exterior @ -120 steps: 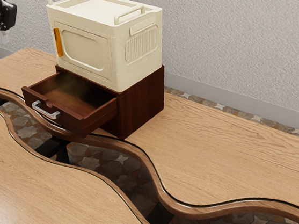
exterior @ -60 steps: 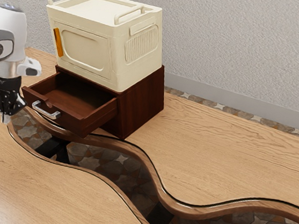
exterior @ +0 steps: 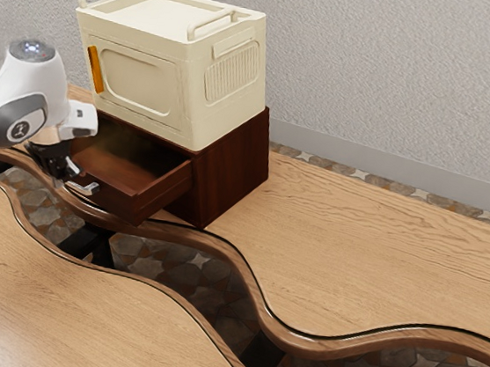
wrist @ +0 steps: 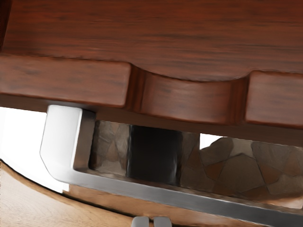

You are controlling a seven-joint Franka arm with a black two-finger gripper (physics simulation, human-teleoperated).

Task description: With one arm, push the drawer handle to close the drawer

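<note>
At the exterior view's left, the white and grey jointed robot arm (exterior: 33, 97) reaches in, with its black two-finger gripper (exterior: 71, 173) lowered at the drawer front. Below it, on the near side, lies a light wooden tabletop with a wavy edge (exterior: 79, 315). In the wrist view the gripper (wrist: 151, 222) has its grey fingertips side by side, a thin slit between them and nothing held. They are just beside the silver bar-shaped metal handle (exterior: 83, 188), on the side away from the drawer; I cannot tell whether they touch it. The handle is fixed to the near left face of the reddish-brown wooden drawer (exterior: 121, 199), which stands well out of its cabinet, its inside open to view.

Further right and far, a cream box with two carrying handles and an orange latch (exterior: 141, 83) sits on top of the dark reddish-brown wooden cabinet (exterior: 236, 169). The cabinet stands on a second light wooden tabletop (exterior: 378, 261), which runs on to the exterior view's right; a curving gap with patterned floor tiles (exterior: 178, 269) separates the two tabletops.
</note>
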